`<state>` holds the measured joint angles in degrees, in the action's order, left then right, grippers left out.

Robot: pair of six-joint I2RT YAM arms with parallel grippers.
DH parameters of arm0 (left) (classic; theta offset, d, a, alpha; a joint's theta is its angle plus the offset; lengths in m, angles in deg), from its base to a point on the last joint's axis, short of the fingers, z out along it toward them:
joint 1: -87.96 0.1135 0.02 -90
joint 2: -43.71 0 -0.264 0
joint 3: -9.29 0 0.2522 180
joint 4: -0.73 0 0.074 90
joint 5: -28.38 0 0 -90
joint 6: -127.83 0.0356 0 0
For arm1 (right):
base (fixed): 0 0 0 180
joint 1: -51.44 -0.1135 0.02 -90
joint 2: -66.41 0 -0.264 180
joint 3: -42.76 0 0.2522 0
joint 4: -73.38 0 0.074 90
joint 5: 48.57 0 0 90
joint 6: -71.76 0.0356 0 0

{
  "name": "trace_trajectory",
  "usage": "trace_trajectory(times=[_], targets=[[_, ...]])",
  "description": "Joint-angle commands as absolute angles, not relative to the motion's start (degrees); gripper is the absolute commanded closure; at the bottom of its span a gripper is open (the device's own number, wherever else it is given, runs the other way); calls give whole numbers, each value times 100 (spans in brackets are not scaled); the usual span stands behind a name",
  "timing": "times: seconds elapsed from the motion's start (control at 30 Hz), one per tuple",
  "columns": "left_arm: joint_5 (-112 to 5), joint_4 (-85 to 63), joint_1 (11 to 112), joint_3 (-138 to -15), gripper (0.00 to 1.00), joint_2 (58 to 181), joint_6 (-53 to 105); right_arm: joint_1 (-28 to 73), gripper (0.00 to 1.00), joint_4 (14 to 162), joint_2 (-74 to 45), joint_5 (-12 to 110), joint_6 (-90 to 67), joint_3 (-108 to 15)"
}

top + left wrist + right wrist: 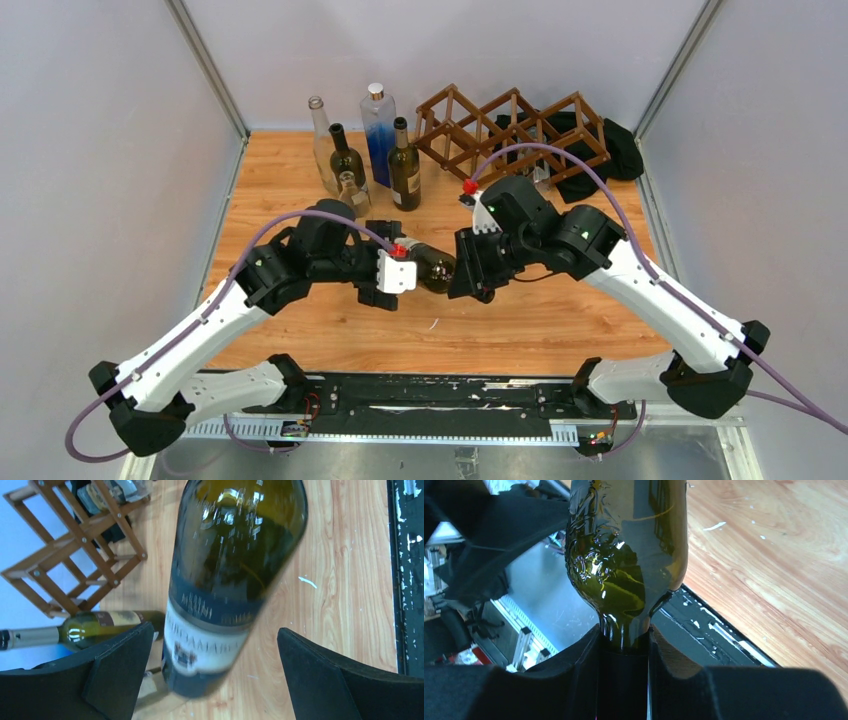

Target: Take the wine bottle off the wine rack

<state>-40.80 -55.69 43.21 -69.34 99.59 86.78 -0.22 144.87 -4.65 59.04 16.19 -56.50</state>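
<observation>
A dark green wine bottle with a white and blue label hangs level above the table between my two grippers. My right gripper is shut on its neck, which shows in the right wrist view below the bottle's shoulder. My left gripper is open around the bottle's base. Its fingers stand either side of the bottle with gaps. The dark brown lattice wine rack stands at the back right, also seen in the left wrist view, with another bottle in it.
Several bottles stand at the back centre: a clear one, a blue one, two dark ones and a small clear one. A black cloth lies behind the rack. Grey walls enclose the wooden table.
</observation>
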Motion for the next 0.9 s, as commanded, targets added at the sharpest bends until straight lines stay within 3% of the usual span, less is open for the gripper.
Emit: trace_trajectory(times=[0.0,0.27,0.33,0.43,0.5,0.53,0.6,0.67,0.73,0.87], targets=[[-4621,-4959,3895,-6746,0,10001,8825,-317,100,14520,-644,6320,1378,-6437],[-5014,-4773,3611,-6849,1,10228,8688,-563,100,14575,-957,6523,1324,-6929],[-4963,-4796,3602,-6877,10,10210,8678,-577,100,14576,-992,6531,1292,-6982],[-4894,-4879,3606,-6860,32,10162,8765,-585,100,14556,-1022,6530,1253,-7121],[-4894,-4922,3602,-6855,56,10146,8840,-581,99,14503,-1031,6550,1214,-7191],[-4930,-4924,3602,-6869,71,10148,8847,-579,87,14490,-1015,6530,1195,-7210],[-5021,-4908,3602,-6960,99,10162,8712,-573,44,14462,-952,6332,1163,-7187],[-5072,-4843,3602,-7050,100,10171,8458,-573,20,14320,-755,6080,1134,-7059],[-5087,-4685,3623,-7136,100,10147,7895,-535,9,14115,-487,5819,1115,-6871],[-4543,-4392,4058,-7384,100,10160,6521,-420,6,13746,103,5245,1003,-6700]])
